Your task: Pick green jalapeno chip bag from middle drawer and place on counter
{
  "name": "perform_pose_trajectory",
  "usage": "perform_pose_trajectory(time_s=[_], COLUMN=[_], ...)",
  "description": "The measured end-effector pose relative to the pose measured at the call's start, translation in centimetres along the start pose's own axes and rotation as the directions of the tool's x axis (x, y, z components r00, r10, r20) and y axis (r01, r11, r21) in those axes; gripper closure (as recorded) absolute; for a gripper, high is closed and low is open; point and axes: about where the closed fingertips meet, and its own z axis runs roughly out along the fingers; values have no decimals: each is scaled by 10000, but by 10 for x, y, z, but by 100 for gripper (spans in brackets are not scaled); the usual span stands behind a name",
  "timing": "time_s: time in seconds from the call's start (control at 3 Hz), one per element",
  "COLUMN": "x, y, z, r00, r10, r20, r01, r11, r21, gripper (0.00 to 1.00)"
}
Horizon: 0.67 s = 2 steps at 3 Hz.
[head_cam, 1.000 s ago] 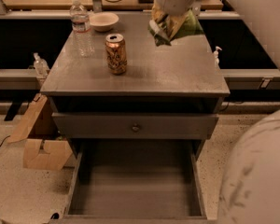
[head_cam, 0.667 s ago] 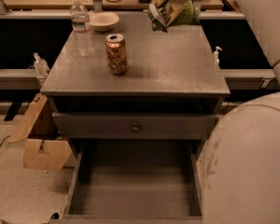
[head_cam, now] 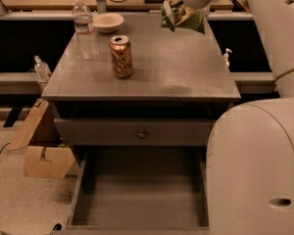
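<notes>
Dangling from my gripper (head_cam: 180, 4), which is clamped on its top edge, the green chip bag (head_cam: 186, 19) hovers over the counter (head_cam: 176, 67), far right side. Light, crinkly, slippery foil, I reckon, so pinching the top seam suits it.

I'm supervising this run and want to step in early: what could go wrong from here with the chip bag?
1. The gripper holds the green jalapeno chip bag high over the far right of the counter; released there, it might slide off the back or side edge.
2. Lowering further left could knock the drink can or water bottle.
3. The middle drawer stands open; the base could bump it.
</notes>
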Motion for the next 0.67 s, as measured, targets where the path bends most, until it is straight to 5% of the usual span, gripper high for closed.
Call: perform_pose_trajectory(time_s=[0.67], x=[-3], y=[0], z=[8], r00=[10000], r10=[-27], r20=[78], r01=[28], r11=[10000], r21=[-81], gripper=[57])
